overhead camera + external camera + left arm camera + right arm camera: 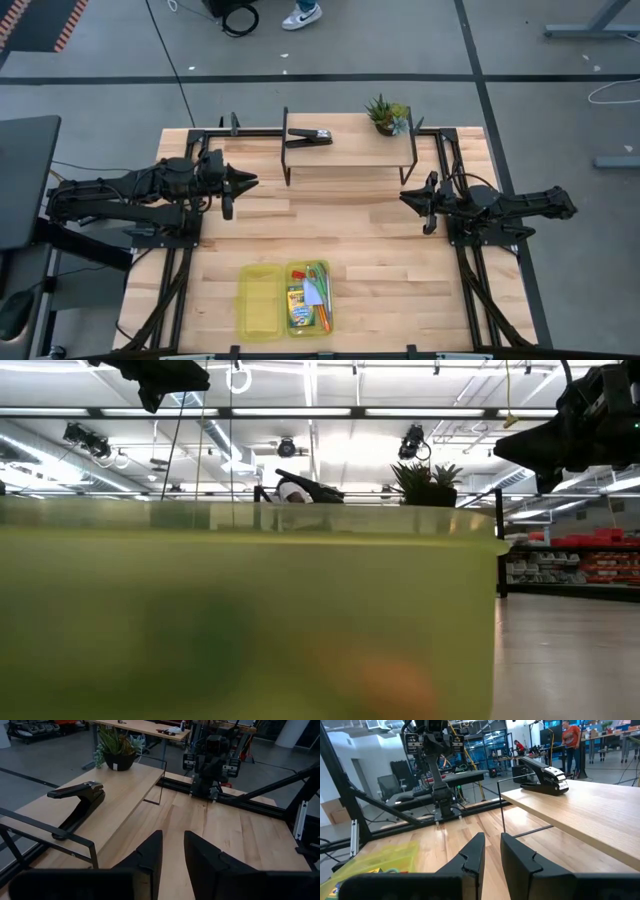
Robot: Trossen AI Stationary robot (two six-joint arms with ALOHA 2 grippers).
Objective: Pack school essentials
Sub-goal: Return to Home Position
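Both arms hang above the tabletop (370, 240), one to each side, well apart from the goods. The left gripper (252, 181) points toward the middle from the left side. Its own camera shows its fingers (150, 857) set narrow, a slim gap between them and nothing in it. Across the way, the right gripper (404, 196) faces it, and it's the same story there: fingers (472, 855) close together, a thin slot, empty.

Now to the near edge of the tabletop, where the action is. The yellow supply box (258, 305) lies open, lid flat to the left, tray to the right. In the tray sits the yellow-green crayon box (297, 303), with the pale bluish-white block (313, 292) beside it and the orange pencil (326, 308) along the tray's right wall. More small stationery is packed in there, too tight for me to tell each piece apart.

From table level, the box's translucent yellow wall fills most of the lower half of the view.

At the far side stands a raised wooden shelf (350, 155). The black clip-like tool (310, 136) rests on its left part and the small potted plant (387, 115) at its right far corner, both well apart from either gripper.
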